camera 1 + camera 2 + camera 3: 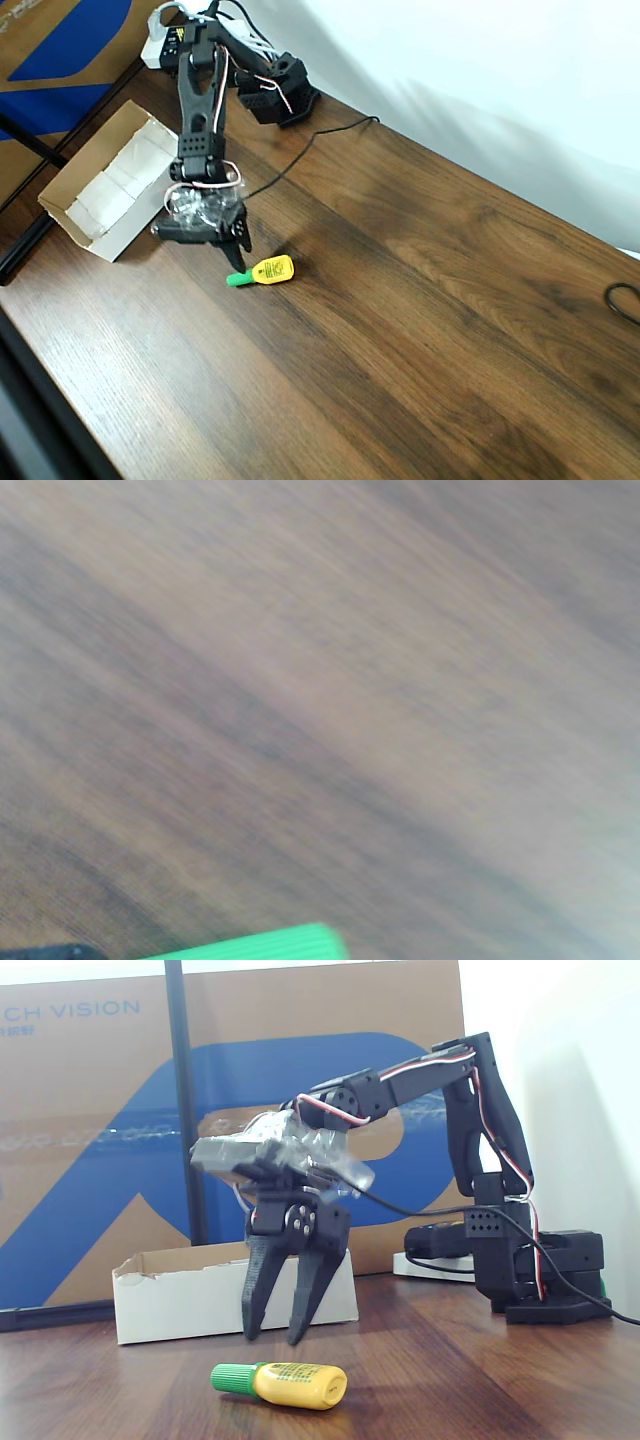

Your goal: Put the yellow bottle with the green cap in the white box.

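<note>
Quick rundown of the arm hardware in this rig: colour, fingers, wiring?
All-black plastic arm on a black base. The gripper has two long tapered black fingers. Red-and-white wire bundles run along the links, plus a black cable. Crinkled clear plastic wrap covers the wrist section.

Wood, cardboard and plastic surfaces

The table (420, 300) is dark wood-grain with a smooth, faintly sheened top; the wrist view shows its streaked grain blurred. The yellow bottle with the green cap (285, 1383) looks like smooth, slightly glossy plastic, its cap finely ribbed. The white box (190, 1300) is matt cardboard with straight, clean-cut rims. The gripper (272, 1338) is matt black plastic, with crinkled clear film wrapped above it. Behind stands matt brown-and-blue printed cardboard (90, 1160).
</note>
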